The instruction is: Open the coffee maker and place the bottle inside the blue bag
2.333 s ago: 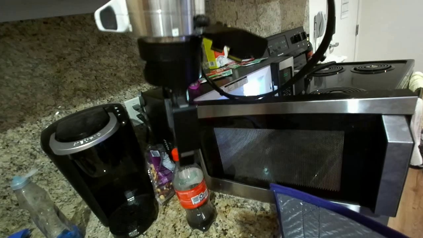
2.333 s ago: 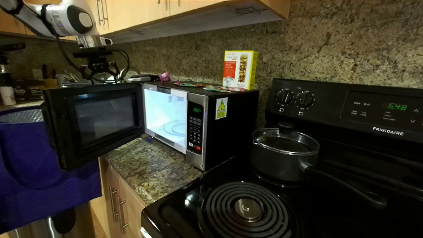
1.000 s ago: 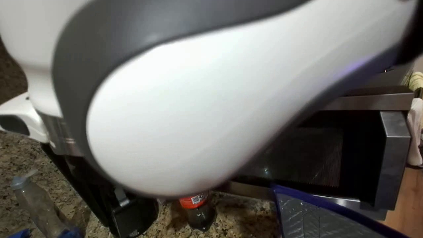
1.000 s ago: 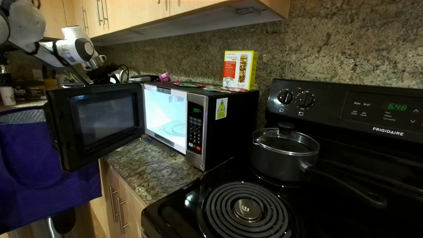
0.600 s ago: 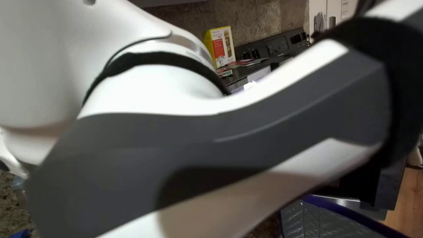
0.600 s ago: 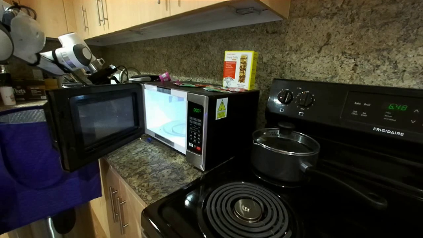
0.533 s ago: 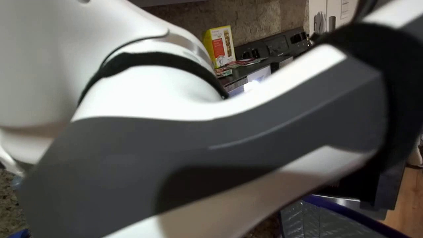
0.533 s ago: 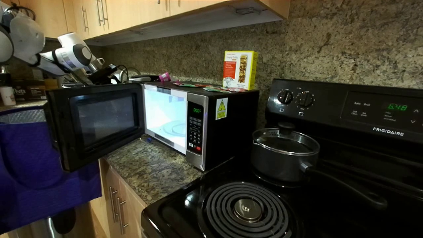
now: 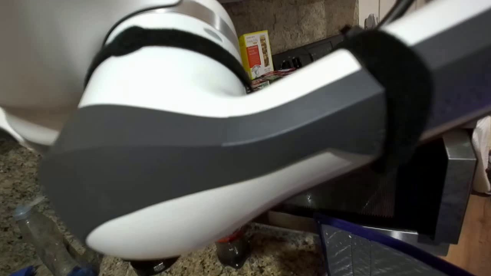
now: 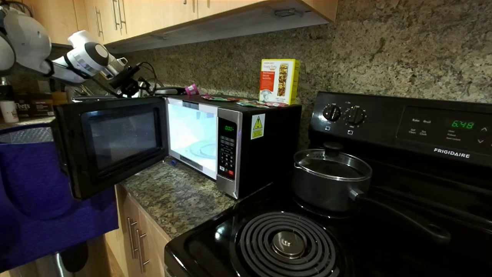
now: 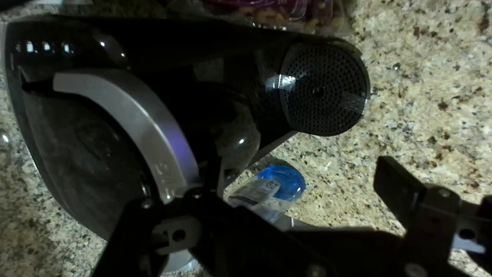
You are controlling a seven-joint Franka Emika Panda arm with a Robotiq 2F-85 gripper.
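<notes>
Bottle (image 9: pixel 232 253) of dark cola, mostly hidden by the arm (image 9: pixel 191 153), stands near the coffee maker (image 11: pixel 215 104). Spread wide, the end effector (image 11: pixel 298 177) is over the coffee maker near its silver handle (image 11: pixel 138 111), contact unclear. A strip of surface (image 9: pixel 284 249) shows between bottle and blue bag (image 10: pixel 34 184), the latter at the front edge.

Glossy plastic encases the coffee maker (image 11: pixel 192 84); matt cloth with a shiny, foil-like lining (image 9: pixel 356 251) forms the blue bag (image 10: pixel 46 188); the tabletop (image 11: pixel 426 92) looks like stone, the cabinets (image 10: pixel 157 13) smooth wood.

The bottle (image 9: pixel 232 253) seems upright between the coffee maker (image 11: pixel 180 100) and blue bag (image 10: pixel 54 204).
</notes>
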